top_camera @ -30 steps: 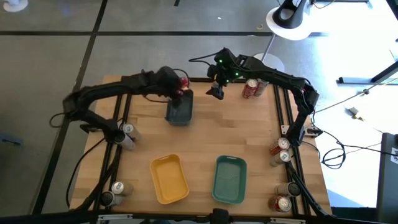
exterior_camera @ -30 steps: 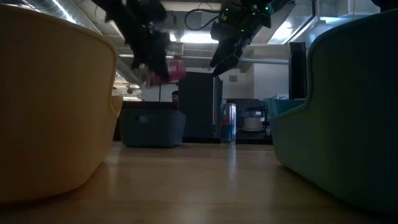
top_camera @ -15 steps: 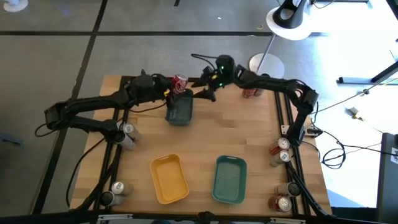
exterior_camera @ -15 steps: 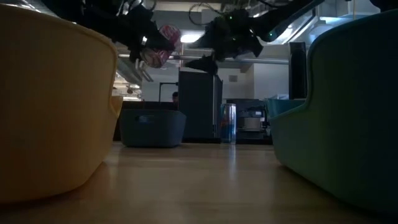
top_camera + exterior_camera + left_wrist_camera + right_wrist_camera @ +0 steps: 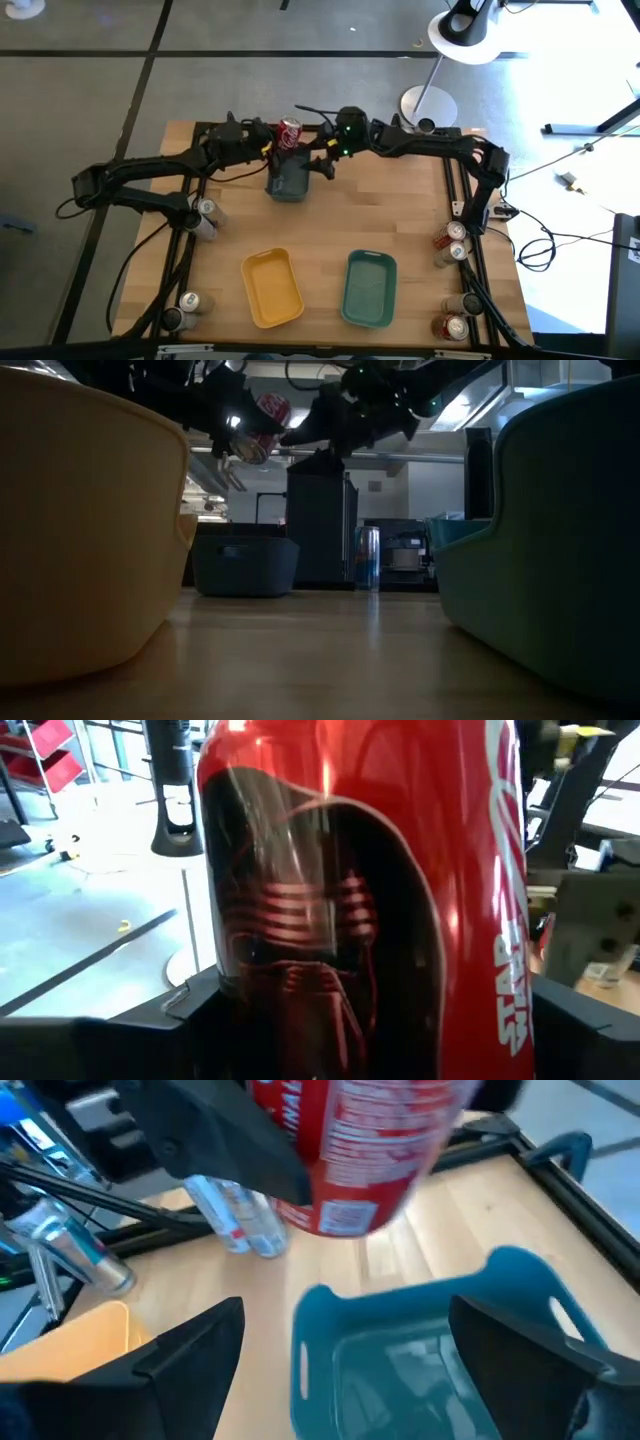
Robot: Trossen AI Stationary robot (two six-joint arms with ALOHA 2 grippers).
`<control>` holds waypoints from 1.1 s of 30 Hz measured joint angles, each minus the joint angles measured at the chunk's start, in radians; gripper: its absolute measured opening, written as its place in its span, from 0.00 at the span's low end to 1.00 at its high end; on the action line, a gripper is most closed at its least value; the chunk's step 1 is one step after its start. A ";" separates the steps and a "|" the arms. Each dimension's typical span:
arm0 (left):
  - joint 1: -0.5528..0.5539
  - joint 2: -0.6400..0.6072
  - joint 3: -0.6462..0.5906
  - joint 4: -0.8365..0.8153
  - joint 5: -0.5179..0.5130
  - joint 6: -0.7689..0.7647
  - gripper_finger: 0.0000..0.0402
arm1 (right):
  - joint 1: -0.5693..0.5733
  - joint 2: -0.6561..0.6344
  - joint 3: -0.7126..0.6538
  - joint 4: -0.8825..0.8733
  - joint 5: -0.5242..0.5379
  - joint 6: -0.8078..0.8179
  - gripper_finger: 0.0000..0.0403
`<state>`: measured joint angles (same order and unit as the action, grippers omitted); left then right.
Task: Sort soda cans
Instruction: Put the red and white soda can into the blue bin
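A red soda can with a silver top hangs over the far end of the dark blue tray, and my left gripper is shut on it. In the left wrist view the can fills the picture. My right gripper stands open just right of the can and above the tray's right rim. The right wrist view shows its two fingers spread over the tray, with the can ahead of them and apart from them. In the low view the can is high above the table. My left gripper pinches the red can's side wall between its two fingers, one on each side. The fingers come about level from the table's left and lie across the can. The can is lifted clear above the blue tray, a little tilted, top up.
A yellow tray and a teal tray lie near the front edge. Soda cans stand along the left edge and the right edge. Another can stands at the far side.
My left gripper has tipped up from pointing down to about level, and the red can has risen with it above the blue tray. My right gripper has moved toward the table's left, tipping up, and has come close to the can with its fingers still open.
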<state>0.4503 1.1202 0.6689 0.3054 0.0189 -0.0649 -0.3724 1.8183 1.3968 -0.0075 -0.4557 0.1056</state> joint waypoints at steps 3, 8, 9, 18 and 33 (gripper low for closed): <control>0.000 0.000 0.000 -0.001 0.000 0.017 0.75 | -0.002 -0.002 0.000 -0.066 -0.001 -0.006 0.87; 0.000 -0.003 0.000 -0.008 0.000 0.017 0.75 | -0.061 -0.033 0.007 -0.130 -0.007 0.000 0.87; 0.000 -0.005 0.000 -0.008 0.000 0.017 0.75 | -0.077 -0.041 0.008 -0.133 -0.014 -0.004 0.87; 0.000 -0.018 -0.013 -0.016 0.000 0.025 0.75 | -0.129 -0.043 -0.132 0.441 -0.190 0.120 0.87; -0.005 -0.013 -0.012 0.028 0.008 -0.016 0.75 | 0.004 -0.014 -0.120 0.659 0.095 0.240 0.87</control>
<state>0.4450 1.1077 0.6567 0.3336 0.0267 -0.0806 -0.3680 1.8045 1.2770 0.6514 -0.3611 0.3451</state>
